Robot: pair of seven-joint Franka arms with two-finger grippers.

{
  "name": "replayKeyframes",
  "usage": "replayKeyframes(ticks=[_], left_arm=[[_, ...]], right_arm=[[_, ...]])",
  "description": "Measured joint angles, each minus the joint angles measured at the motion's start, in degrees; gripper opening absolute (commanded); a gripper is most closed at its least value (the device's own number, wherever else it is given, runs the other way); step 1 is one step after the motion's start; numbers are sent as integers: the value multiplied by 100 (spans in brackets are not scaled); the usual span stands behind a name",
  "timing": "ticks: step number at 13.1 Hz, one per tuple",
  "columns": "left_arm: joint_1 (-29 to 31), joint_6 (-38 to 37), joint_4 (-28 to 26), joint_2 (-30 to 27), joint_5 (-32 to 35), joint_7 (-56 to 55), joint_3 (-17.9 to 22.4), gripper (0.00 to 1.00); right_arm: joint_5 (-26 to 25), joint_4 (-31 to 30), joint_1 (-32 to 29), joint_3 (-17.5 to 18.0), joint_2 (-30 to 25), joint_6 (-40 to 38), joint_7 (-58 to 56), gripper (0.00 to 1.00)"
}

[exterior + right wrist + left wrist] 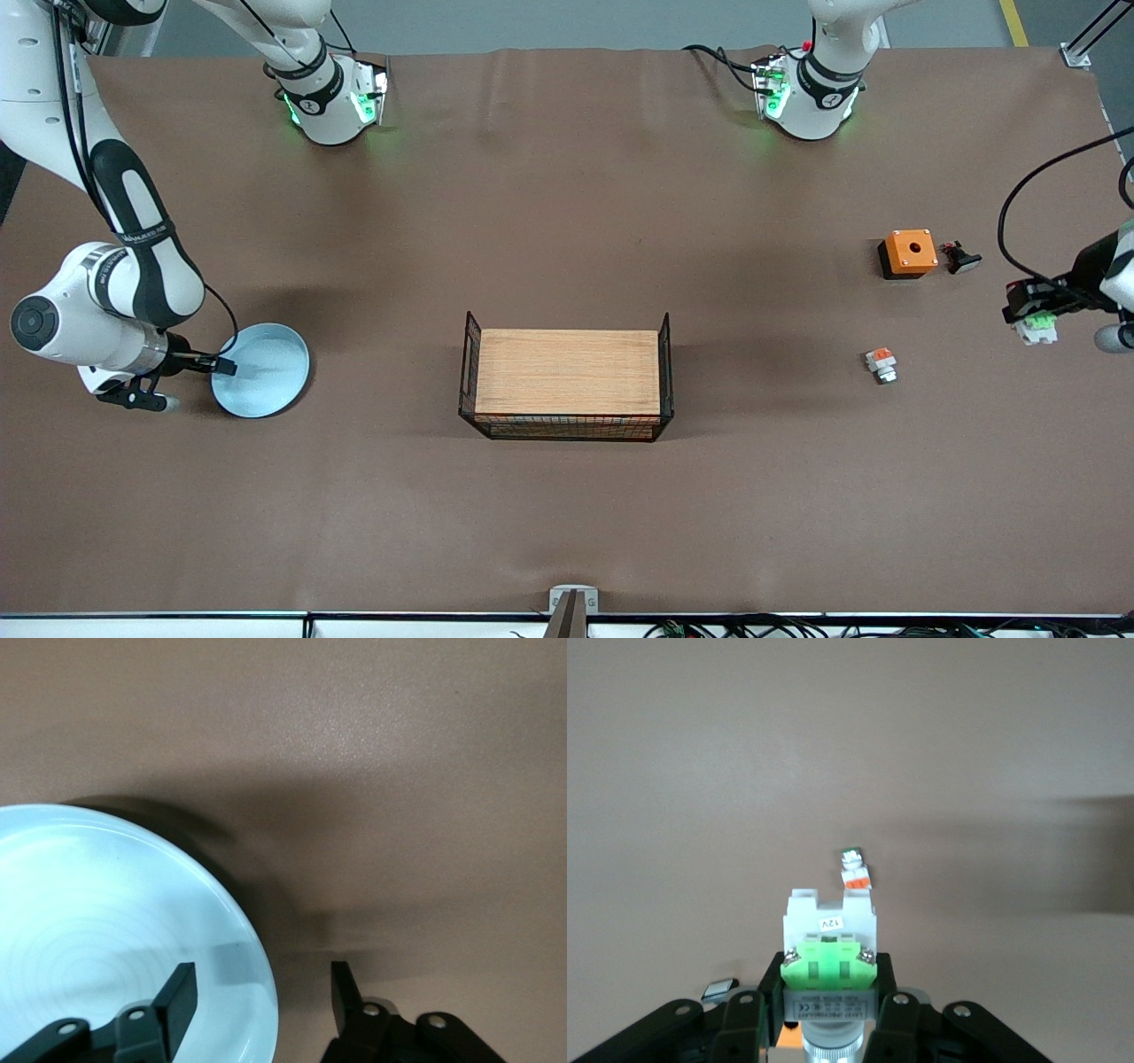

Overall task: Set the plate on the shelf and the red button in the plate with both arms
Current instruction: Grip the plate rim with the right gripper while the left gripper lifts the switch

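Nearest the front camera we see a wire basket (pixel 666 381) with a wooden board (pixel 567 372) lying in it, at the middle of the worktop (pixel 567 514).

A little farther from the camera, toward the right arm's end, lies the plate (pixel 270 377), pale blue and flat on the worktop. The right gripper (pixel 226 365) is at the plate's rim: in the right wrist view its jaws stand spread, one finger (pixel 177 997) over the inside of the plate (pixel 106 930) and the other outside the rim, so the rim runs between them. We cannot see that the fingers press on the rim.

At about the same depth, toward the left arm's end, a small white part with an orange tab (pixel 881 364) lies alone on the worktop. The left wrist view shows it too (pixel 856 870), seen right at the edge of what that arm carries.

The left gripper (pixel 1032 312) is in the air over the worktop's edge at the left arm's end. Its jaws pinch the red button (pixel 1036 330); in the left wrist view we see the button's white body and bright green tab (pixel 830 961) between the black fingers (pixel 744 1014).

Farther from the camera stands an orange box (pixel 908 252) with a round hole in its top, and just beside it a black part with a pale cap (pixel 960 258).
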Motion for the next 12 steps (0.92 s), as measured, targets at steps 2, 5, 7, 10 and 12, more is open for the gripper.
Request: replayKeyframes(ticks=[2,5,7,10,12], left_arm=[[-1,-342,80,-213,0,0,-164,0],[-3,-726,97,-482,0,2,-338,0],[-3,-854,99,-618,0,3,-468,0],[-5,-932,99,-706,-46,-2,-628,0],[-5,-933,100,-738,-233,-5,-637,0]], right_arm=[[0,-3,0,0,-4,0,-1,33],[0,-11,0,1,-6,-3,-17,7],[0,-13,0,1,-6,-3,-123,3],[6,-26,-1,13,-107,-72,-235,1],[131,-27,-3,11,-110,-63,-237,1]])
